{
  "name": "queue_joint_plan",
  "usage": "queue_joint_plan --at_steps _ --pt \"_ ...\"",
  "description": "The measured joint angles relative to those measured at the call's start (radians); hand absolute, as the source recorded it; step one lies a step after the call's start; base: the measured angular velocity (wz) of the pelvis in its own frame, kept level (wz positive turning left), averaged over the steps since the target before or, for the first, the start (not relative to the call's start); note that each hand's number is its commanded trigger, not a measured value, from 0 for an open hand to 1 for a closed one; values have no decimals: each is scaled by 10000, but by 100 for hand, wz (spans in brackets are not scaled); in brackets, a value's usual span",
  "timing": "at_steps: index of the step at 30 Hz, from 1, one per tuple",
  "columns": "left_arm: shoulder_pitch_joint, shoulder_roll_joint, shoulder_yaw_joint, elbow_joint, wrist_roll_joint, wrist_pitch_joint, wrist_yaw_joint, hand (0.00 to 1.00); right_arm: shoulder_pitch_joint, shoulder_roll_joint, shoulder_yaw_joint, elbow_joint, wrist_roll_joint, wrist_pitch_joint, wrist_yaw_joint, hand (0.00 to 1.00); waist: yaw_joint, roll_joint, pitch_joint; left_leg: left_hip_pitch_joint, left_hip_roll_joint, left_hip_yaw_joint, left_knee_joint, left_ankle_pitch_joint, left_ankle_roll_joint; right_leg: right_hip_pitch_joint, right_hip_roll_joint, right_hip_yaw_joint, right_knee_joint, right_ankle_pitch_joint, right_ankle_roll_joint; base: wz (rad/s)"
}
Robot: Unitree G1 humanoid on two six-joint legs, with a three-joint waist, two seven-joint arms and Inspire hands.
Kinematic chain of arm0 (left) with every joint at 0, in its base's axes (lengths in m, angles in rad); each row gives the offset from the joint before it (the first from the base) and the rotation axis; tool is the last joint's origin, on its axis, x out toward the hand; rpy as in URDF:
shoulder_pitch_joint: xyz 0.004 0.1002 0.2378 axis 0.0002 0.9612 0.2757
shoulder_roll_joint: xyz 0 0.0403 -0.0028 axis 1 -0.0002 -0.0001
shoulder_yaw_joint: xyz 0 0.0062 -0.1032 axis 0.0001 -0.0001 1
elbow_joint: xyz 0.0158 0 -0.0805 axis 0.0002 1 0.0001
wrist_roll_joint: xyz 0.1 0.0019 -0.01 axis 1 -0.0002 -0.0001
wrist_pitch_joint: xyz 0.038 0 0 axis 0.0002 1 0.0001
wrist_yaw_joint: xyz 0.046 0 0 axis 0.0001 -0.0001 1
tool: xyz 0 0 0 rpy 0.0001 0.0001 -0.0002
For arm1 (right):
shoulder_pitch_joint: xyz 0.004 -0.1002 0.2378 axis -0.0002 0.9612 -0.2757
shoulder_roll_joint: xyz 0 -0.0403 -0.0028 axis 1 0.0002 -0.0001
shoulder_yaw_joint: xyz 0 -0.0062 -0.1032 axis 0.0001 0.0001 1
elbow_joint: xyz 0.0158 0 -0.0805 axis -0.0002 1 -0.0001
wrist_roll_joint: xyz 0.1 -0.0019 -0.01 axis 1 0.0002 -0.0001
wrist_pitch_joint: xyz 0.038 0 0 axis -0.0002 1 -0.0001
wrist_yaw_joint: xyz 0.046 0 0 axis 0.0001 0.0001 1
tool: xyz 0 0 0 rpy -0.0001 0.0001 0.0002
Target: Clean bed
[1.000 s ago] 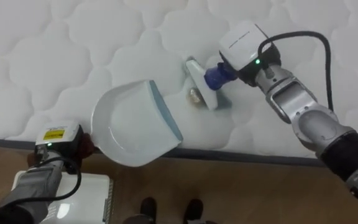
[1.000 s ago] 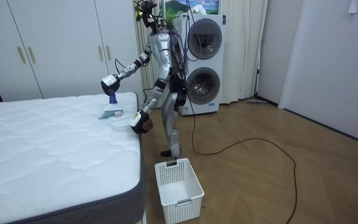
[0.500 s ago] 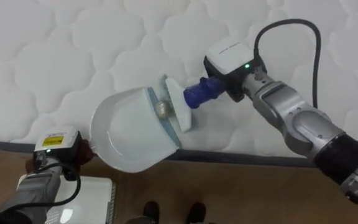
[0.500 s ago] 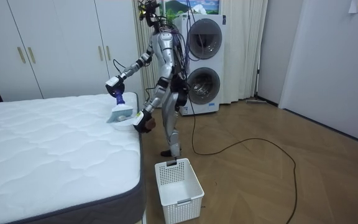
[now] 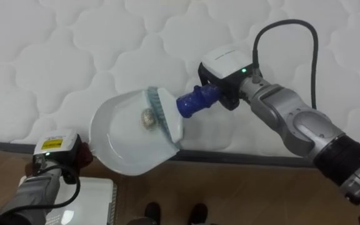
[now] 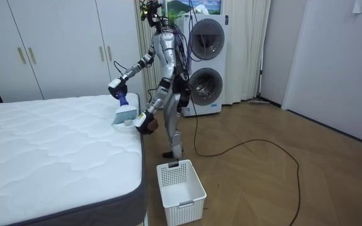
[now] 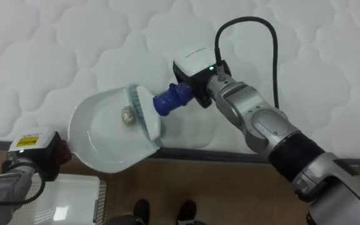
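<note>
Scrap: small crumpled pale ball (image 5: 147, 117), lying inside the dustpan near its open edge, just beside the brush head.
Dustpan: white (image 5: 120, 147), mouth turned to the robot's right; upper part over the mattress, lower part hanging out past the bed's edge.
Brush: blue handle, white head (image 5: 189, 103); head set against the dustpan's open edge, handle slanting up toward the right.
Right robot hand: (image 5: 229, 89) closed round the top of the blue handle; fingers mostly tucked under the back of the hand.
Left robot hand: (image 5: 67, 155) low at the view's left, below the bed's edge, dark fingers curled round the dustpan's handle end.
Bed: bare white quilted mattress (image 5: 55, 56), dark band along its lower edge.
Eye views, extra: scrap plainly seen in the pan; corner of a white slatted basket (image 7: 74, 197) on the wood floor under the left arm.
Room view, extra: robot standing at the bed's corner, leaning toward it, right arm reaching out over the mattress, left arm lower at the edge; whole basket (image 6: 180, 188) on the floor (image 6: 263, 182) near its feet; stacked washing machines (image 6: 205, 63) behind; white wardrobe doors (image 6: 49, 50) at the room view's left. Scrap too small to tell there.
</note>
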State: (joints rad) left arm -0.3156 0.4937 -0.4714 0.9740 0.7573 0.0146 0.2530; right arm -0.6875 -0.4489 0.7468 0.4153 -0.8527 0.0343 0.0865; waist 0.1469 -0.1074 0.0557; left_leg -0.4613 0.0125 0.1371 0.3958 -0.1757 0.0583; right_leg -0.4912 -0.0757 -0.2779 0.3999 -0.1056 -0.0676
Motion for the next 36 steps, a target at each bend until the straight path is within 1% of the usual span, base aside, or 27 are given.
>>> queue_joint_plan --at_steps 1,3,4,6,9,14,19,23,26,28,30,32,36 --pt "0 -12 1 3 0 -3 2 100 0 31 -52 0 1 -42 34 100 0 16 3 0 -4 -1 -1 0 0 -2 -5 0 3 0 0 0" --pt "-9 -62 9 48 0 -7 5 100 0 182 -233 -9 57 -265 86 100 -10 80 1 2 -19 -4 -2 0 2 -19 -21 1 36 -1 0 0" --pt "-19 -84 9 69 0 -10 5 100 0 197 -245 -20 109 -326 99 100 -10 99 1 4 -23 -5 -2 1 3 -20 -27 1 46 -1 0 0" --pt "-30 -141 10 113 3 -22 5 100 4 265 -245 -32 480 -643 207 100 -10 146 -1 14 -33 -5 -1 2 6 -23 -41 1 74 -8 -4 0" --pt "-41 -172 43 188 4 -86 1 100 25 434 -244 -32 738 -880 296 100 -12 149 0 17 -49 -6 10 5 9 -41 -71 -3 145 -40 -15 0" --pt "-40 -208 73 263 -3 -169 -10 100 57 544 -231 -29 993 -1106 301 100 -8 152 0 18 -63 2 13 14 25 -42 -97 -16 167 -49 -10 0" --pt "-45 -210 72 265 -5 -210 -17 100 188 466 -232 44 996 -1121 301 100 -13 151 0 9 -71 -16 10 16 28 -35 -123 -96 166 -55 -9 0" --pt "-33 -209 75 320 -16 -267 -12 100 244 317 -231 382 1001 -1307 299 100 -29 147 -2 19 -82 -29 -4 16 28 -25 -136 -85 202 -96 -9 1" --pt "31 -178 72 365 -7 -413 38 100 285 24 -231 819 1070 -1459 244 100 -26 142 -4 13 -100 -69 -8 16 28 -21 -156 -112 232 -140 -10 5" --pt "128 -169 74 347 4 -431 48 100 295 -199 -232 1097 1006 -1448 243 100 -9 137 -7 22 -116 -67 -9 15 27 -21 -169 -105 232 -170 -8 0" --pt "238 -143 250 267 5 -534 8 100 302 -569 -236 1347 1025 -1437 210 100 -11 117 -13 18 -121 -69 -6 15 27 -22 -172 -96 229 -203 -10 0" --pt "238 -85 275 269 4 -609 -46 100 302 -777 -238 1435 1064 -1429 184 100 -19 103 -21 25 -120 -63 -6 16 26 -21 -169 -81 228 -211 -13 0" --pt "238 -31 281 267 -7 -715 -80 100 313 -938 -241 1825 1442 -1461 -64 100 -35 63 -21 37 -117 -48 3 16 25 -1 -170 -66 232 -227 -4 0"
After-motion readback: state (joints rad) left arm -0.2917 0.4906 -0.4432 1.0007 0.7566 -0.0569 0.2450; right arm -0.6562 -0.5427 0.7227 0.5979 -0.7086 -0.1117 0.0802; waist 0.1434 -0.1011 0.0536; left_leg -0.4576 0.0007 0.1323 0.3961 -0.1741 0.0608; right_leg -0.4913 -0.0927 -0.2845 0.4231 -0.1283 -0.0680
